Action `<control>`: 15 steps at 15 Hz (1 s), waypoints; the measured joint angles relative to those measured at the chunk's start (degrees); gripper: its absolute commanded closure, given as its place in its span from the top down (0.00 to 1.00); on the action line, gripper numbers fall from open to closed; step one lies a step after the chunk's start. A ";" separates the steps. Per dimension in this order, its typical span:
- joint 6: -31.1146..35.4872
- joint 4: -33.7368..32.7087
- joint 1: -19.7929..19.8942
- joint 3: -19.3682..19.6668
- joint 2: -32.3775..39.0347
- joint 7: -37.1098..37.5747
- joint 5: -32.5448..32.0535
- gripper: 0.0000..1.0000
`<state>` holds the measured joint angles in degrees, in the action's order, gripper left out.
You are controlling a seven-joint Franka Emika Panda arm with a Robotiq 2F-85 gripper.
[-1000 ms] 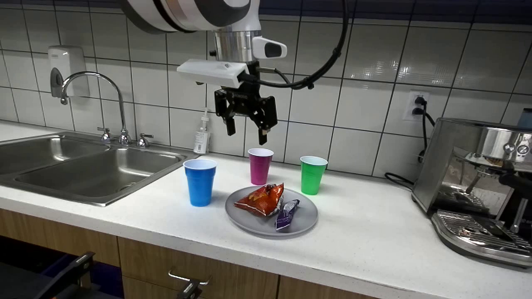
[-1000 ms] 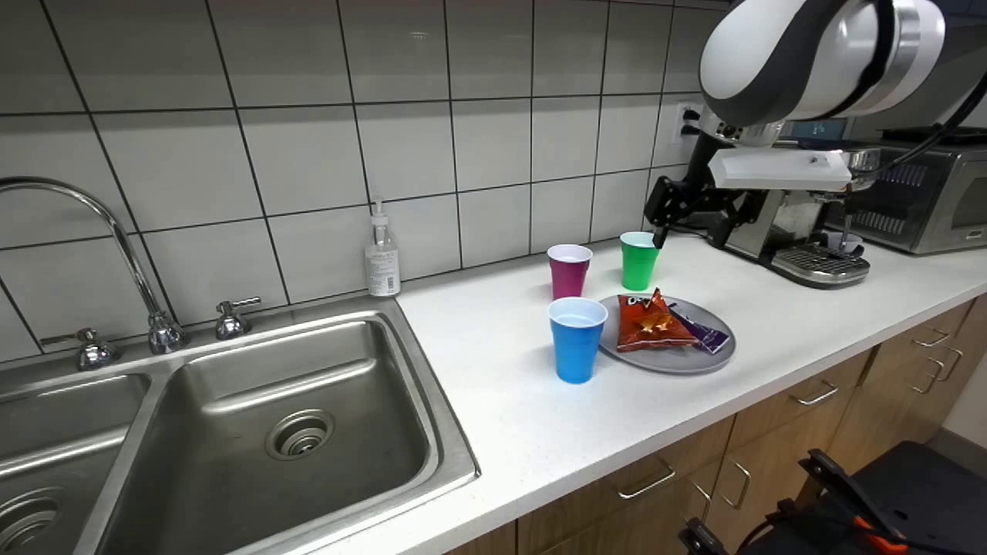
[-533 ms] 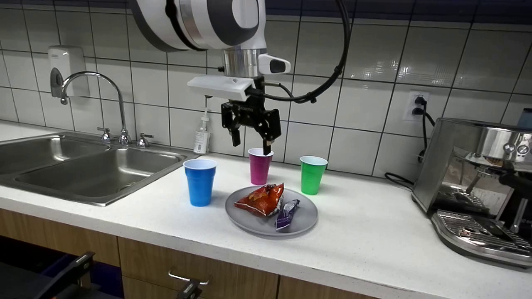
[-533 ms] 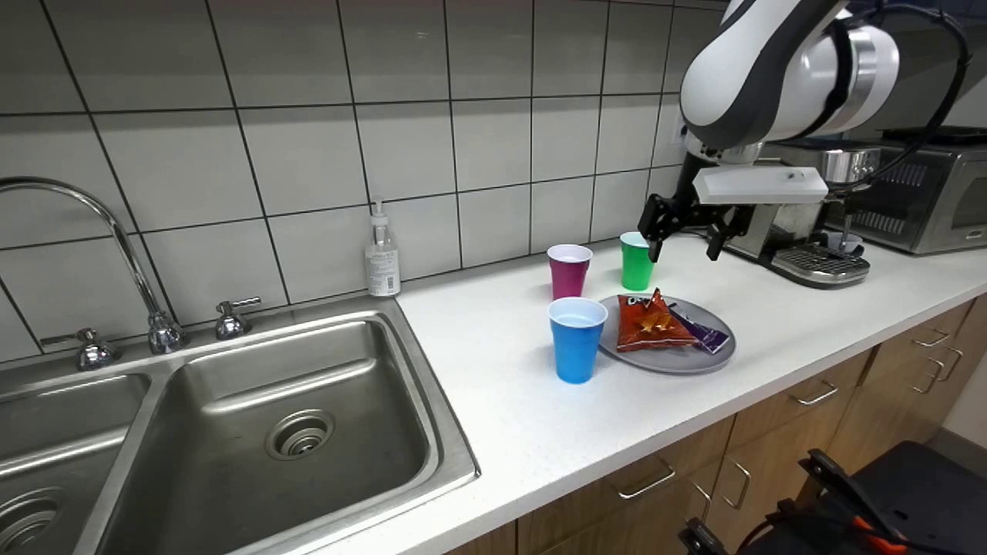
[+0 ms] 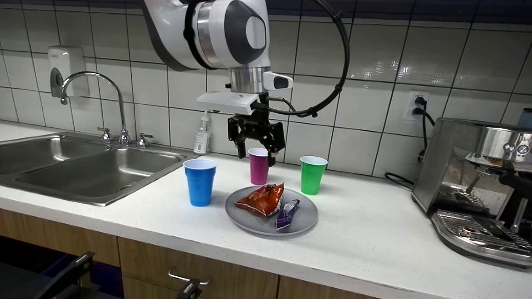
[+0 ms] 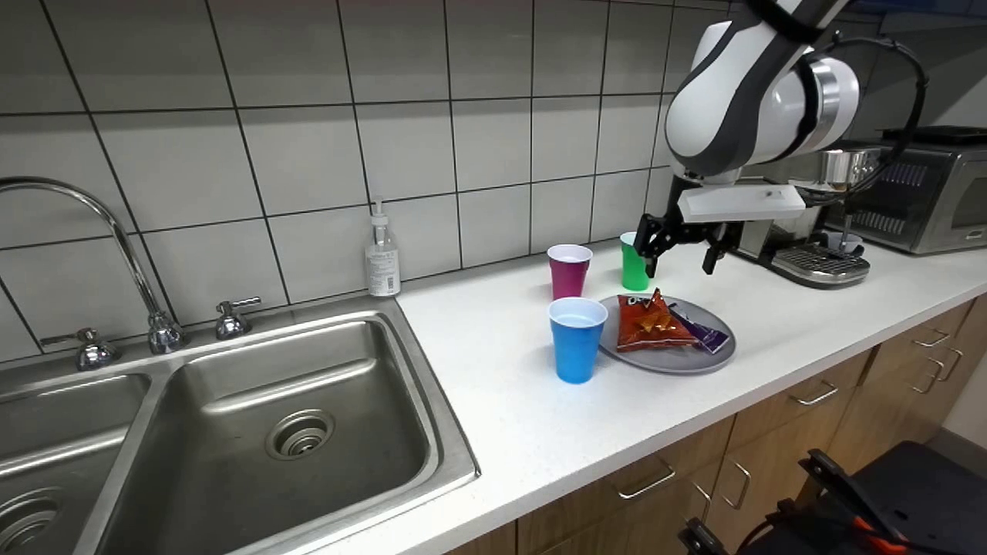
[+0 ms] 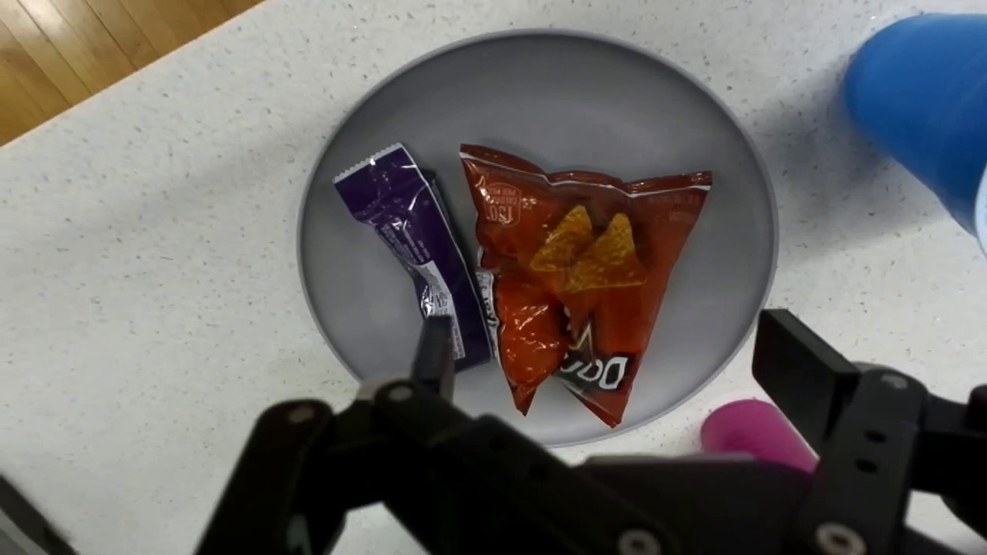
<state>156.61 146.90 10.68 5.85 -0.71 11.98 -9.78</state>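
My gripper [image 7: 605, 331] stands open with nothing between its fingers, above the round grey plate [image 7: 570, 92]. On that plate lie a crumpled red chip bag [image 7: 617, 301] and, beside it, a narrow purple packet [image 7: 409, 216]. In the wrist view one fingertip [image 7: 438, 339] overlaps the packet's end, though a gap in height remains. Seen from outside, the gripper [image 5: 257, 158] hangs over the plate's back side, partly in front of the pink cup [image 5: 258, 176]. A blue cup [image 6: 577, 351] and a green cup [image 5: 314, 176] stand upright around the plate.
A steel sink [image 6: 451, 455] is set into the counter, with a clear soap bottle [image 6: 382, 266] behind its corner. The espresso machine [image 5: 465, 187] stands at the far end, a microwave [image 6: 925, 200] beyond it. A tiled wall [image 6: 493, 139] runs along the back.
My gripper has come down steadily toward the plate, its jaws staying apart. The plate, both packets and the cups have kept their places.
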 measured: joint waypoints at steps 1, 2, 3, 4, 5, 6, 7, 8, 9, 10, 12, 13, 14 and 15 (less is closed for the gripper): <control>0.00 -0.48 -0.01 0.20 0.83 0.44 -0.44 1.00; 0.00 -0.91 -0.04 0.41 1.63 0.86 -0.86 1.00; 0.00 -1.34 -0.15 0.69 2.40 1.25 -1.25 1.00; 0.00 -1.75 -0.27 0.97 3.18 1.59 -1.56 1.00; 0.00 -2.16 -0.35 1.19 3.92 1.76 -1.72 1.00; 0.00 -2.57 -0.49 1.46 4.68 1.98 -1.88 1.00; 0.00 -2.98 -0.70 1.69 5.38 2.17 -1.93 1.00; 0.00 -3.36 -0.98 1.90 6.12 2.38 -1.93 1.00; 0.00 -3.71 -1.35 2.13 6.81 2.62 -1.93 1.00; 0.00 -4.03 -1.81 2.37 7.50 2.97 -1.93 1.00; 0.00 -4.74 -2.69 2.71 8.90 3.79 -1.93 1.00; 0.00 -5.12 -3.20 2.99 9.58 4.18 -1.93 1.00; 0.00 -5.52 -3.65 3.19 10.28 4.63 -1.93 1.00; 0.00 -6.01 -4.07 3.38 11.00 5.08 -1.93 1.00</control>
<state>156.62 140.89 6.61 9.23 10.29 17.06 -11.72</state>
